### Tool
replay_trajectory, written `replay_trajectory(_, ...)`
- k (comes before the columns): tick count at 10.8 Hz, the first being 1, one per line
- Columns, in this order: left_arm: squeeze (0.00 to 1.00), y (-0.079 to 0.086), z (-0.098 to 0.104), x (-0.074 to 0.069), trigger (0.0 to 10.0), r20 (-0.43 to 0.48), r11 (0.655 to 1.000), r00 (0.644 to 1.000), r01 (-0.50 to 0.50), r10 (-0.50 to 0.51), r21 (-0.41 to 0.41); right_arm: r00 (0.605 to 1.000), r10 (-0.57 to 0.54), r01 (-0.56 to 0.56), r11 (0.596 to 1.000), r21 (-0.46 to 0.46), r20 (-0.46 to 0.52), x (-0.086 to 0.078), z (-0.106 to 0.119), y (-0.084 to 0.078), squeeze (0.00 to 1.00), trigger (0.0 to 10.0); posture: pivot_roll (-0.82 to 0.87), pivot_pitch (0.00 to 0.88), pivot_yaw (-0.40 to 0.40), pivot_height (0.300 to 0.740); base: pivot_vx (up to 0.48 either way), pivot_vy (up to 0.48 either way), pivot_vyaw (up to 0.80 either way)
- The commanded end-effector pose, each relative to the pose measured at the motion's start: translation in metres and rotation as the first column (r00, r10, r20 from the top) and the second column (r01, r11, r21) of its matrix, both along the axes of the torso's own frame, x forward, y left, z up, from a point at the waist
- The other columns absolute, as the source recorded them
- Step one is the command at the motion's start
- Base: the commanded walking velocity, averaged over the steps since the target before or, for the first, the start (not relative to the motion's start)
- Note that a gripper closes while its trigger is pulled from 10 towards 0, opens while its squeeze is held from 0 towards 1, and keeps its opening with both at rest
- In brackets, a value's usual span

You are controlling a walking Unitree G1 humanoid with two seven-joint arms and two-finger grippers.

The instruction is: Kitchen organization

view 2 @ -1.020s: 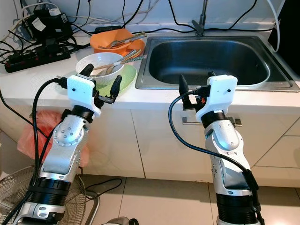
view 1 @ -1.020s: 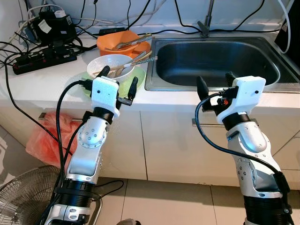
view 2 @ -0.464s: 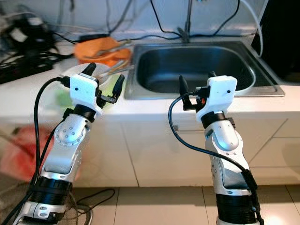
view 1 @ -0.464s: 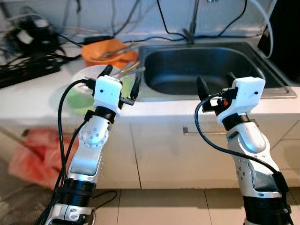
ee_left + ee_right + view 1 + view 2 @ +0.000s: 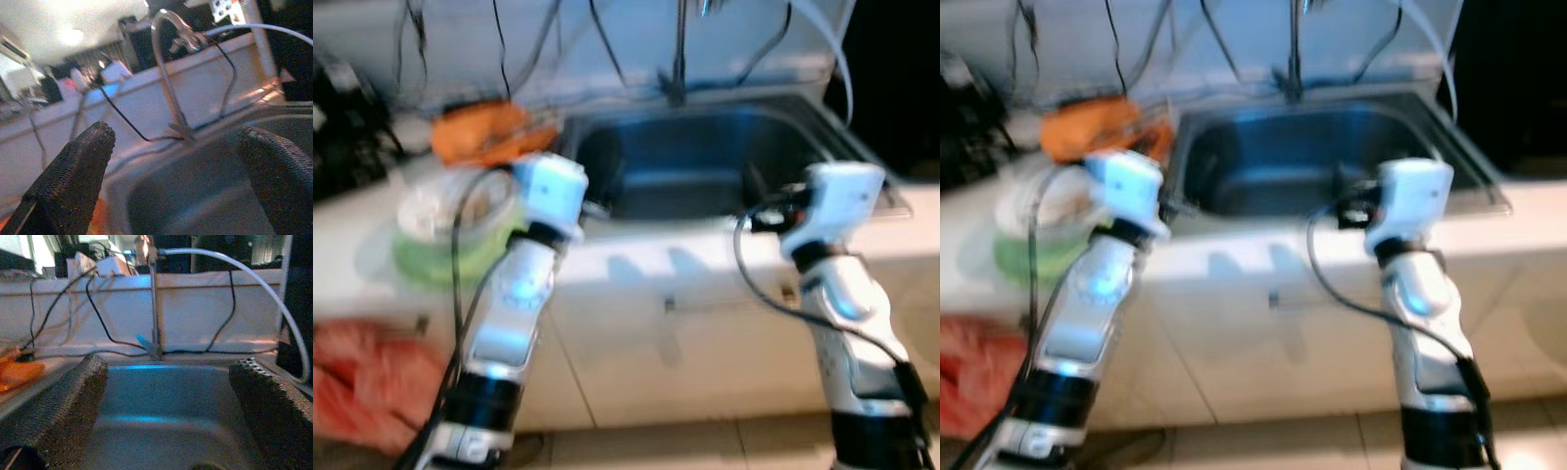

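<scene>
Blur smears my head views. Both grippers are raised before the counter edge, fingers spread apart and holding nothing: left gripper (image 5: 171,166) and right gripper (image 5: 168,406) both face the steel sink (image 5: 705,171) and its faucet (image 5: 154,308). Left of my left gripper sit stacked bowls (image 5: 460,220), orange one (image 5: 480,132) behind.

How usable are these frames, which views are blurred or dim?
Both eye views are motion-blurred: the stacked white bowl and orange dish smear. The left wrist view is softly blurred, with ceiling glare. The right wrist view is sharper, dim over the steel sink.
</scene>
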State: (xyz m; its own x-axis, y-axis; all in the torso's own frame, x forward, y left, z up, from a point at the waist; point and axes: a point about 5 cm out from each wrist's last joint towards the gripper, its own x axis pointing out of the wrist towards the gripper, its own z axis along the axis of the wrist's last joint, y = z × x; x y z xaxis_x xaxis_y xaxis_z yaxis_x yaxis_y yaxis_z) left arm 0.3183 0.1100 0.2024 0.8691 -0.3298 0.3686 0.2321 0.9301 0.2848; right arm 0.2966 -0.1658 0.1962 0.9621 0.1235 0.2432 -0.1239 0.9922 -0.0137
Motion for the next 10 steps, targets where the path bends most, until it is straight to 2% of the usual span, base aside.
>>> replay_trajectory(1,0.00,0.014,0.001,0.000,10.0,0.007,0.999,0.999,-0.043,0.043,0.012,0.999,0.040,-0.040,0.999,-0.004,0.010,0.000,0.002,0.011,0.00,10.0,0.06,0.009,0.075,0.740,0.000,0.000,0.00)
replay_trajectory(4,0.00,0.014,0.001,0.000,10.0,0.006,0.999,0.999,-0.049,0.049,0.016,0.999,0.043,-0.043,0.999,-0.004,0.007,0.000,0.001,0.012,0.00,10.0,0.07,0.013,0.072,0.740,0.000,0.000,0.00)
replay_trajectory(6,0.00,0.016,-0.007,0.002,10.0,-0.012,0.993,0.997,-0.075,0.076,0.096,0.998,0.061,-0.061,0.998,0.001,-0.006,0.000,0.000,0.013,0.00,10.0,0.07,0.014,0.070,0.740,0.000,0.000,0.00)
replay_trajectory(9,0.00,0.018,-0.009,0.005,10.0,-0.017,0.989,0.996,-0.090,0.092,0.121,0.983,0.176,-0.175,0.984,0.015,-0.053,-0.003,-0.004,0.026,0.00,10.0,0.06,0.013,0.073,0.740,0.000,0.000,0.00)
replay_trajectory(10,0.00,0.018,-0.008,0.006,10.0,-0.018,0.988,0.995,-0.098,0.101,0.116,0.982,0.181,-0.181,0.983,0.013,-0.056,-0.004,-0.005,0.027,0.00,10.0,0.06,0.013,0.073,0.740,0.000,0.000,0.00)
